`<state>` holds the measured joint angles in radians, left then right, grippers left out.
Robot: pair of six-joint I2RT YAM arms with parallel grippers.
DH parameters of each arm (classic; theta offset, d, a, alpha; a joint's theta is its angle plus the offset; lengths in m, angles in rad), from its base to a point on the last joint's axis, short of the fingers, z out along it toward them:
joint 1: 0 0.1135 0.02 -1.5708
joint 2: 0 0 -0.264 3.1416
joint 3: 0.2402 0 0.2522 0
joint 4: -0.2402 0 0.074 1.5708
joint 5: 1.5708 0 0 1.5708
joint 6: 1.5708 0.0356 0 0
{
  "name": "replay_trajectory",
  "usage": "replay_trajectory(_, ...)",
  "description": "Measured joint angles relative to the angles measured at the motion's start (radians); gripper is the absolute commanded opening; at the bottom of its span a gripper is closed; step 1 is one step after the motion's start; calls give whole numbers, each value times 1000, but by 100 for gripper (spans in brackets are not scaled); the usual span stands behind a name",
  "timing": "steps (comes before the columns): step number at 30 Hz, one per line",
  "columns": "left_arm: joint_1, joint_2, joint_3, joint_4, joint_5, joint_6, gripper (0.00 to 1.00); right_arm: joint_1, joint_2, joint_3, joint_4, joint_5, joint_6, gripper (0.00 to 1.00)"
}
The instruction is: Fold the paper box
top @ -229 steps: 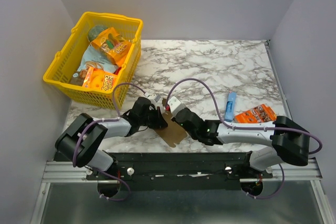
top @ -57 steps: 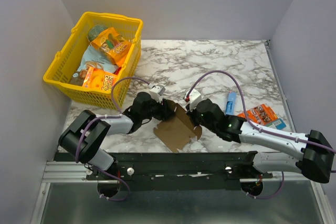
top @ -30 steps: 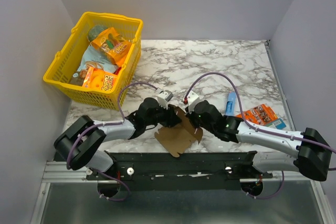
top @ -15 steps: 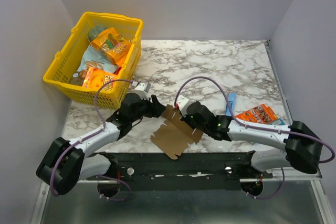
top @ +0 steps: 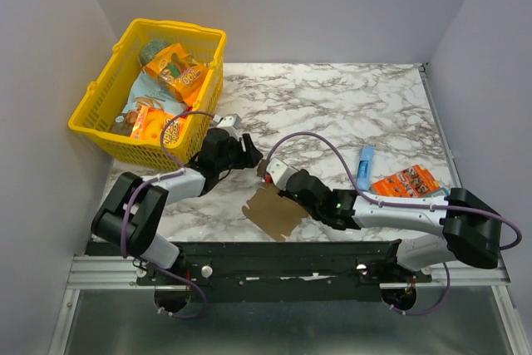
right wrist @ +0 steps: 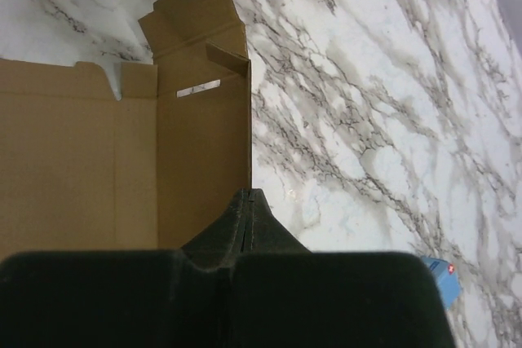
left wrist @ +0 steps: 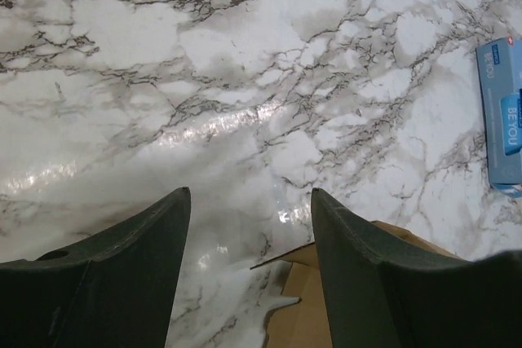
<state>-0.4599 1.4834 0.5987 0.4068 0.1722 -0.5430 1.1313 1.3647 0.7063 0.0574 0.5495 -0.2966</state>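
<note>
Seen from the top, the paper box (top: 274, 212) lies open on the desk (top: 332, 106), near the front edge, between the two arms. Only this view shows the yellow basket (top: 125, 145) and the orange packet (top: 405, 181). The right wrist view shows the right hand (right wrist: 247, 198) with its fingers together, pinching the box's side wall. The left wrist view shows the left hand (left wrist: 249, 201) with its fingers apart over the desk and the box's edge, holding nothing. There the blue packet (left wrist: 502, 116) reads "BE YOU".
</note>
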Motion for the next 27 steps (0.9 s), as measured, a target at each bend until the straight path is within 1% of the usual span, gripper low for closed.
replay_trajectory(7,1,166,97,78,26,15,70,2,0,-8,45,29,-66,1)
replay_trajectory(11,3,213,115,126,73,47,70,2,1,-12,52,42,-79,1)
replay_trajectory(16,6,222,89,191,141,77,69,2,11,-23,58,53,-91,1)
replay_trajectory(21,7,224,21,307,239,83,66,2,40,-26,76,55,-108,1)
replay_trajectory(27,7,232,-27,386,294,81,66,2,61,-27,78,54,-125,1)
